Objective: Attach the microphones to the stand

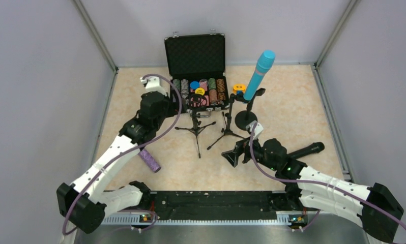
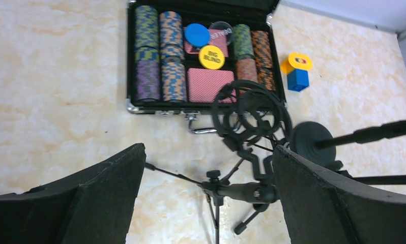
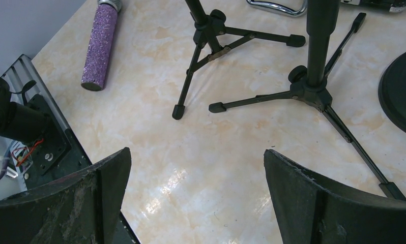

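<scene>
Chips fill the open black poker case (image 2: 132,104) at the back of the table (image 1: 292,117). They lie on edge in rows: two rows in the left compartments and, as far as I can make out, two in the right, which are partly hidden by a stand. Between them sit two red-backed card decks (image 2: 206,84). Three round buttons lie on top: one blue (image 2: 197,34), one yellow reading BIG BLIND (image 2: 211,57), and one pale reading DEALER (image 2: 222,30). The foam-lined lid (image 1: 195,51) stands upright. Just right of the case, a yellow disc rests on a blue block (image 2: 297,79).

Three stands are grouped in front of the case. Two are tripod stands, the left one (image 1: 196,129) carrying a ring-shaped shock mount (image 2: 249,114) and the other (image 1: 226,129) beside it. The third is a round-base stand (image 1: 245,119).

Three microphones are in view. The cyan microphone (image 1: 259,73) sits tilted in the right tripod stand's clip, head up. The glittery purple microphone (image 1: 150,160) lies flat on the table beside the left arm, apart from the stands. The black microphone (image 1: 307,150) lies flat just right of the right arm.

The left gripper (image 2: 208,150) hangs over the shock-mount tripod with its fingers spread wide and nothing between them. The right gripper (image 3: 197,152) is also spread wide and empty, over bare table near the tripod feet.
</scene>
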`<act>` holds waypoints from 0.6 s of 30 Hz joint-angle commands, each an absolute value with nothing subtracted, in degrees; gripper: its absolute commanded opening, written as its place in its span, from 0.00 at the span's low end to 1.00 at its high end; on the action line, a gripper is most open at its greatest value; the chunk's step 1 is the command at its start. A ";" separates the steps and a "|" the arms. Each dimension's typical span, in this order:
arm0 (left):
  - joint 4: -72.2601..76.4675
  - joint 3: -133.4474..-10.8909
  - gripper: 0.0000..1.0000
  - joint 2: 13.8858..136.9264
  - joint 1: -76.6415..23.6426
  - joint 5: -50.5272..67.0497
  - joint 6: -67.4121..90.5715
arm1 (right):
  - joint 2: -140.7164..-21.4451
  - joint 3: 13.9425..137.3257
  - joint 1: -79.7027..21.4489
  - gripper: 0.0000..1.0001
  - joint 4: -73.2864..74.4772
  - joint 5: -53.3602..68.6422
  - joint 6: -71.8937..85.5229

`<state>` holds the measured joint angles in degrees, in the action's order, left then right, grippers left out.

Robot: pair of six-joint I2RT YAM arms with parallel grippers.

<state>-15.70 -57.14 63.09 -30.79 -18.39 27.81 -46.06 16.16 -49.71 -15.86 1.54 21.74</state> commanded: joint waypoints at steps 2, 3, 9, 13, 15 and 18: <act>-17.08 -53.44 0.99 55.25 -26.35 -17.64 30.59 | -45.44 16.15 -49.22 0.99 -17.23 1.52 22.10; -17.80 -52.65 0.99 54.09 -25.68 -18.15 30.98 | -45.59 16.13 -49.22 0.99 -17.42 1.51 22.08; -29.53 -50.63 0.97 50.07 -24.99 -24.98 36.79 | -47.19 15.73 -49.22 0.99 -19.53 2.13 22.17; -37.00 -49.50 0.97 49.19 -24.99 -28.26 41.31 | -48.48 15.98 -49.22 0.99 -20.37 2.60 22.05; -38.10 -47.94 0.96 48.94 -25.04 -29.36 42.46 | -48.98 15.99 -49.23 0.99 -20.86 2.89 21.98; -40.05 -45.34 0.97 49.47 -25.02 -32.89 46.83 | -49.57 16.15 -49.20 0.99 -20.96 3.26 22.00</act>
<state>-34.74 -48.01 49.76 -25.26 -27.05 40.18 -48.95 16.12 -49.71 -17.76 2.17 21.71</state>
